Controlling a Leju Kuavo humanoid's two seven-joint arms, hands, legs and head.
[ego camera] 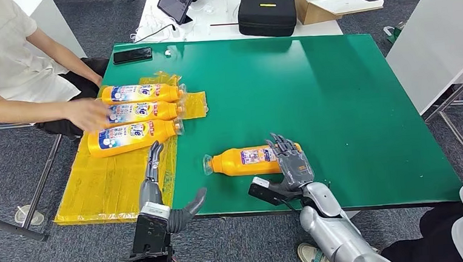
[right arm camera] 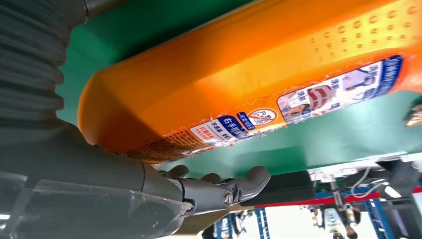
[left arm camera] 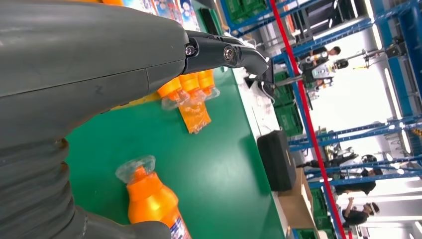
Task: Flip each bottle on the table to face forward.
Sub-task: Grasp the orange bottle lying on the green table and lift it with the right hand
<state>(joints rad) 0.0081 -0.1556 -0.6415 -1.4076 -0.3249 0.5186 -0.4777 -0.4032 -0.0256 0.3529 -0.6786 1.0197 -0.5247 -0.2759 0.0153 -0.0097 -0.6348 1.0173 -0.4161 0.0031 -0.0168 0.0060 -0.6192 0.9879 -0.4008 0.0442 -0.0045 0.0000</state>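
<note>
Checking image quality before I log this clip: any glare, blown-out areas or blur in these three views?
Head view: evenly lit, with a soft sheen on the green table; the person's hand on the bottles is slightly motion-blurred. Left wrist view: the bright hall background is blown out white, and the left hand is close and soft. Right wrist view: the orange bottle is sharp enough to show label print.

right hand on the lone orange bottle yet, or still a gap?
Still a gap. In the head view the right hand is over the base end of the lone bottle, fingers open above it; the right wrist view shows the bottle close to the palm.
</note>
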